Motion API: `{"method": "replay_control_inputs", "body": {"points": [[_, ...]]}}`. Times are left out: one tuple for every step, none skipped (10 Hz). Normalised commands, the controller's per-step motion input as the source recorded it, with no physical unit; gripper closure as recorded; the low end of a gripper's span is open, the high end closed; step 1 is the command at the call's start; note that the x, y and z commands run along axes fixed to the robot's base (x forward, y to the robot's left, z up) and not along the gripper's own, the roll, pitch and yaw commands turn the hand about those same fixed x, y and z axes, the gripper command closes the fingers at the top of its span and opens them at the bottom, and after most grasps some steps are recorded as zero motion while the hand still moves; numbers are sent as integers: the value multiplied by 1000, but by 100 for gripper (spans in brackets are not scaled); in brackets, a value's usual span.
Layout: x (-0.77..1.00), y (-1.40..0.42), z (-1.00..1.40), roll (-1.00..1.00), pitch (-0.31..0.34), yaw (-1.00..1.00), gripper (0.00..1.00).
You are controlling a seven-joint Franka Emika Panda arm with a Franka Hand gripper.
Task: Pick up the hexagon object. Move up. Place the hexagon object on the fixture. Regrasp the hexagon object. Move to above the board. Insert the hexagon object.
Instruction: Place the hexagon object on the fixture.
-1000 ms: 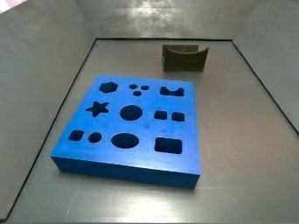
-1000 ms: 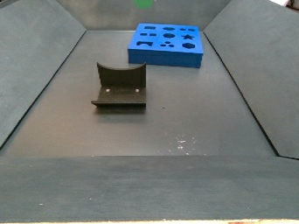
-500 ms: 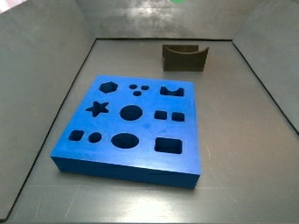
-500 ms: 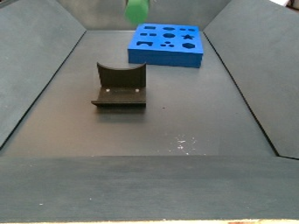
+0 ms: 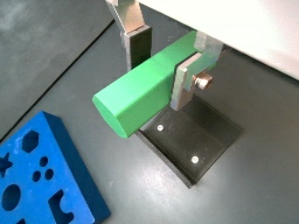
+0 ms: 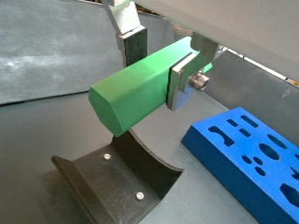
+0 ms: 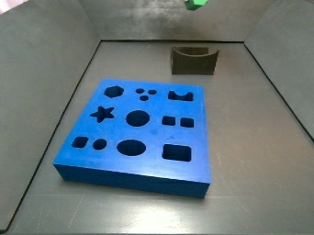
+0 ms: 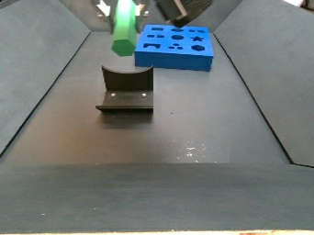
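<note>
My gripper (image 5: 162, 68) is shut on the bright green hexagon object (image 5: 138, 94). The bar sticks out past the fingers (image 5: 186, 80); both wrist views show it (image 6: 131, 86). It hangs in the air above the dark notched fixture (image 5: 193, 144), apart from it; the fixture also shows in a wrist view (image 6: 117, 171). In a side view the green bar (image 8: 121, 29) hangs nearly level over the fixture (image 8: 125, 90), with the gripper (image 8: 124, 7) at the frame's top. In a side view only the bar's tip (image 7: 194, 4) shows above the fixture (image 7: 194, 61). The blue board (image 7: 138, 128) lies flat.
The blue board also shows in a side view (image 8: 175, 46) beyond the fixture, and in both wrist views (image 5: 41, 184) (image 6: 251, 157). Sloping grey walls (image 8: 43, 83) enclose the dark floor (image 8: 185, 128) on the sides.
The green bar and the gripper have come down into the side view, from only a tip at the top edge to hanging over the fixture. The fixture and the board have not moved.
</note>
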Motion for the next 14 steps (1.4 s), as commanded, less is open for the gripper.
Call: {"method": "replay_control_inputs", "body": {"points": [[110, 79, -1000, -1000, 31, -97, 100], [116, 81, -1000, -1000, 16, -118, 100], [124, 90, -1000, -1000, 23, -127, 100], [130, 88, -1000, -1000, 39, -131, 100], [138, 96, -1000, -1000, 51, -136, 100], [154, 107, -1000, -950, 52, -146, 100], [164, 115, -1000, -784, 40, -139, 100], [169, 120, -1000, -669, 35, -133, 100], [160, 114, -853, -384, 19, -116, 100], [145, 98, -714, -278, 12, -109, 100], [103, 67, -430, -165, -5, -97, 100], [74, 114, -351, -111, -22, -90, 100], [74, 114, -351, -111, -22, -90, 100], [54, 139, -347, -93, -27, -82, 100]]}}
